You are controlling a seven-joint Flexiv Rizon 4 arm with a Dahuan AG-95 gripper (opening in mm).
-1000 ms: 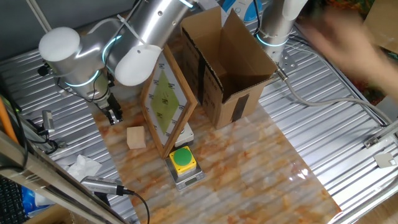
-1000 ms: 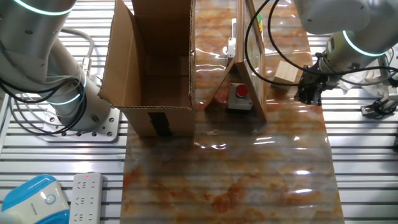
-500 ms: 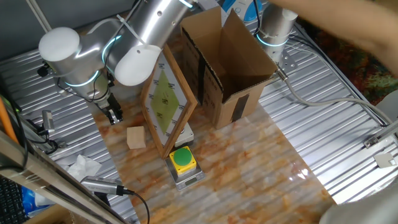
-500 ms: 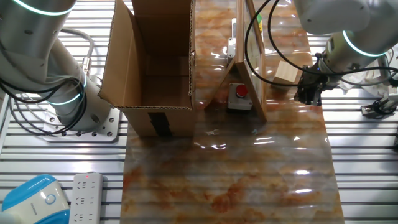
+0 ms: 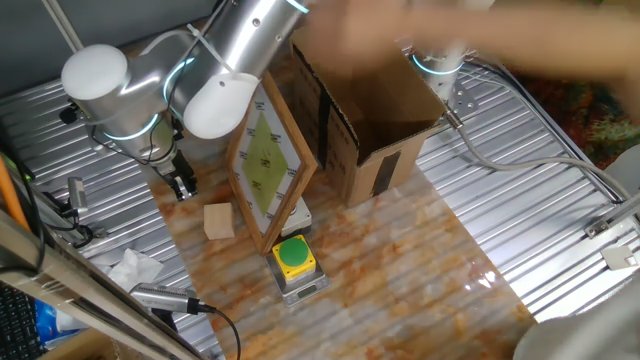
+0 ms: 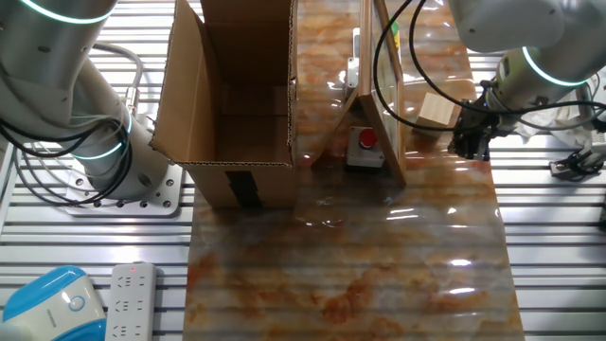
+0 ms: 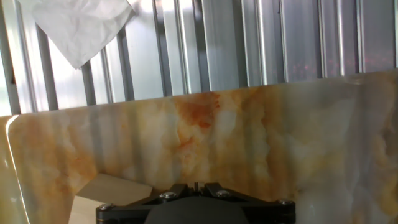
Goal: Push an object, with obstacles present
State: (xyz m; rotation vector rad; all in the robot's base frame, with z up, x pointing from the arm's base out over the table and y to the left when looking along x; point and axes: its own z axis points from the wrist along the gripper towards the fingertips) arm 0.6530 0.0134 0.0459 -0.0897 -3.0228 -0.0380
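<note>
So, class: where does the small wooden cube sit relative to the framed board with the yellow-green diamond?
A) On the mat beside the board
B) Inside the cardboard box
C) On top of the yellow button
A: the wooden cube rests on the mat beside the framed board.

Matt pale wood cube; glossy marbled mat over ribbed metal table; dull brown cardboard box; crumpled white tissue.
</note>
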